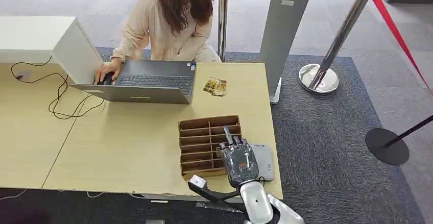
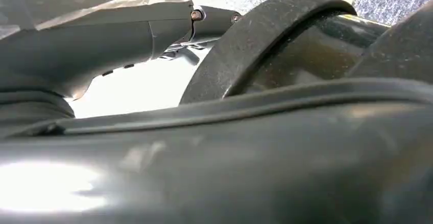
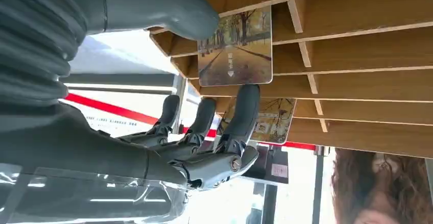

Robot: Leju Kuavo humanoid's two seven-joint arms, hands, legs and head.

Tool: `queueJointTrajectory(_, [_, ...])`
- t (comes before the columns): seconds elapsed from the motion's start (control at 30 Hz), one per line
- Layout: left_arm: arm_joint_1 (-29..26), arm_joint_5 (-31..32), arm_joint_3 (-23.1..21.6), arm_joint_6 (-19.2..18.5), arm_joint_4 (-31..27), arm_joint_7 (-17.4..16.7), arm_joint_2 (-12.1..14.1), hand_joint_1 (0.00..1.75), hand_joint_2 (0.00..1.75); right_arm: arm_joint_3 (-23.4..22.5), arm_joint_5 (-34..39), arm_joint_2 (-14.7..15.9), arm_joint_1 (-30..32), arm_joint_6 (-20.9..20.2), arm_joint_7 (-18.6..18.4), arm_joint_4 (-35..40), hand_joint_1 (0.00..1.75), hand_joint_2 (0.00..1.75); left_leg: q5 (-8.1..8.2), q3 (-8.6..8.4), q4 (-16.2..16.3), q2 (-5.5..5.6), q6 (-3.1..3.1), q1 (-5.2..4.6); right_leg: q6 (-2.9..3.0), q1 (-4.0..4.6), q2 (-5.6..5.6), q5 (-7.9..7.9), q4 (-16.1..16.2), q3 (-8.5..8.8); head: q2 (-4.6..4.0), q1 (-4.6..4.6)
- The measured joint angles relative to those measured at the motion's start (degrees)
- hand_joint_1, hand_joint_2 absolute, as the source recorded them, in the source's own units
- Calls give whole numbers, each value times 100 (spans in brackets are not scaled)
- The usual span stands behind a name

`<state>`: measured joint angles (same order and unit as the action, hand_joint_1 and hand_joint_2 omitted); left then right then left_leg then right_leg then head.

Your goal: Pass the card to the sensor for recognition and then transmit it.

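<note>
A picture card [image 3: 236,48] stands in a slot of the brown wooden divider box [image 1: 204,132]. My right hand [image 1: 239,158] reaches down into the box's near right corner. Its thumb [image 3: 168,7] presses one edge of the card and a dark fingertip [image 3: 247,99] presses the opposite edge, so the card is pinched while still in the slot. A second card [image 3: 273,121] stands in the slot behind. The flat grey sensor [image 1: 264,162] lies on the table just right of the box, beside my hand. Part of my left hand [image 2: 87,45] hangs low; its fingers are hidden.
Two loose cards [image 1: 215,86] lie beyond the box near an open laptop [image 1: 148,81]. A person [image 1: 171,20] sits at the table's far side with one hand on a mouse. A cable [image 1: 56,99] trails at the left. Barrier posts [image 1: 319,76] stand at the right.
</note>
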<state>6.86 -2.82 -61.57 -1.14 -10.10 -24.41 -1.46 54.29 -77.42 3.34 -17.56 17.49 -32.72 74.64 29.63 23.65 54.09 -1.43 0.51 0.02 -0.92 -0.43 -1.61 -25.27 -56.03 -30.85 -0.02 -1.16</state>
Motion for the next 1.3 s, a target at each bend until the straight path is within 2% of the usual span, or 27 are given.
queueJointTrajectory(0.47, [-2, -203, 61, -63, 0, 68, 22, 0, 0, -57, 85, 0, 1, -135, 18, 39, 82, 175, 0, -1, 0, 0, 0, 0, 0, 0, 0, 0, 0, 0, 0, 0])
queueJointTrajectory(0.53, [-7, -411, 160, -147, 0, 147, 57, 0, 0, -90, 76, 7, 9, -210, 15, 68, 75, 175, 0, -2, 0, 0, 0, -1, 0, 0, 0, 0, 0, 0, 0, 0])
queueJointTrajectory(0.57, [-11, -672, 280, -267, 0, 260, 118, 0, 0, -107, 35, 13, 30, -229, -15, 114, 77, 175, 0, -1, 0, 0, 0, 0, 0, 0, 0, 0, 0, 0, -2, 0])
queueJointTrajectory(0.63, [-15, -791, 381, -352, 0, 339, 173, 0, 0, -142, -4, 28, 49, -227, -28, 155, 77, 175, 0, 0, 0, 0, 0, 0, 0, 0, 0, 0, 0, 0, -2, 2])
queueJointTrajectory(0.73, [-17, -132, 400, -155, 0, 94, 162, 0, 0, -162, -24, 31, 40, -168, -31, 203, 75, 175, 0, 0, 0, -1, 0, 0, 0, 0, 0, 0, 0, 0, 0, 0])
queueJointTrajectory(0.8, [-24, -11, 400, -59, 0, 39, 140, 0, 0, -181, -44, 15, 19, -144, -37, 234, 75, 175, 0, 1, 0, 0, 0, 0, 0, 0, 0, 0, 0, -1, 0, 0])
queueJointTrajectory(1.0, [-39, 44, 400, -22, 0, 2, 94, 0, 0, -208, -55, -2, -57, -151, -46, 264, 75, 175, 0, 0, 0, 0, 0, 0, 0, 0, 0, 0, 0, 0, 0, 0])
queueJointTrajectory(1.13, [-40, 70, 400, -22, 0, 4, 92, 0, 0, -221, -81, -4, -79, -155, -46, 264, 63, 175, 0, 1, 0, 0, 0, 0, 0, 0, 0, 0, 0, -1, 0, 0])
queueJointTrajectory(1.3, [-42, 87, 400, -22, 0, 11, 76, 0, 0, -227, -127, -4, -117, -149, -72, 310, 63, 175, 0, 1, 0, -1, 0, 0, 0, 0, 0, 0, 0, -1, -2, 0])
